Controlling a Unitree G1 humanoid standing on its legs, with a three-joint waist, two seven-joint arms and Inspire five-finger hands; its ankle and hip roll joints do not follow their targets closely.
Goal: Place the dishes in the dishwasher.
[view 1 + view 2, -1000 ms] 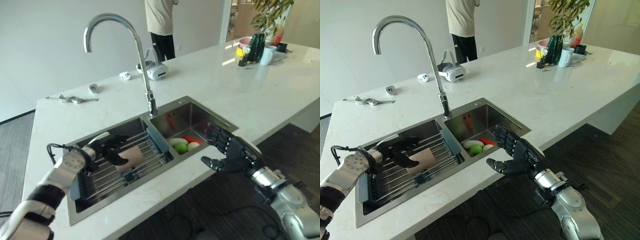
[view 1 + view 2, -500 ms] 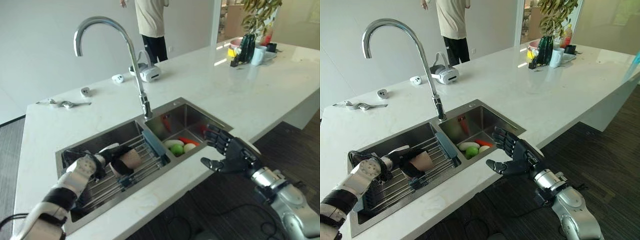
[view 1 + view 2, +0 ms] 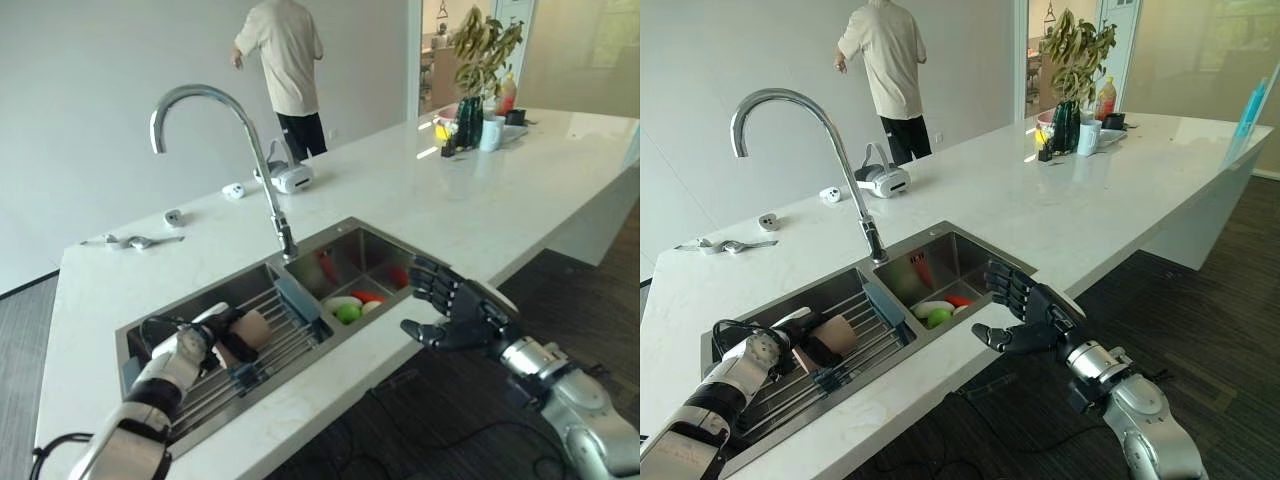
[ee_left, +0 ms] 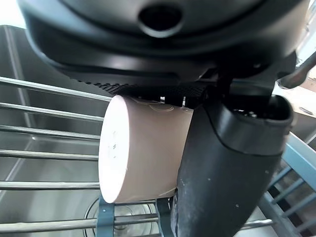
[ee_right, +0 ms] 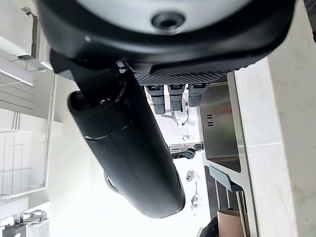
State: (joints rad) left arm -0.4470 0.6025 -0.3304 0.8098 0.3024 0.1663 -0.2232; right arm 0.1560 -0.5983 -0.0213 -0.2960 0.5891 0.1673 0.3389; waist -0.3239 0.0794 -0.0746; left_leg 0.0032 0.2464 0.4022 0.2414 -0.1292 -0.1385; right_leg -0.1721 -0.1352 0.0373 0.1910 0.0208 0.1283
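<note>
A beige cup (image 3: pixel 251 327) lies on its side on the wire rack (image 3: pixel 288 322) in the left basin of the steel sink (image 3: pixel 352 222). My left hand (image 3: pixel 214 333) is shut on it. In the left wrist view the thumb (image 4: pixel 228 173) presses the side of the cup (image 4: pixel 143 148) and the fingers curl over it, with the rack's bars beneath. My right hand (image 3: pixel 464 314) hovers open at the counter's front edge beside the right basin, holding nothing; its thumb (image 5: pixel 132 143) sticks out straight.
Green, white and red produce (image 3: pixel 350 306) lies in the right basin. A tall curved faucet (image 3: pixel 200 95) rises behind the sink. A headset (image 3: pixel 291 178) and small items sit on the white counter, a plant (image 3: pixel 482 55) at far right, a person (image 3: pixel 285 60) behind.
The camera has tilted up, showing more of the room. My left hand has closed on the cup and has settled a little lower on the rack. The right hand has barely moved.
</note>
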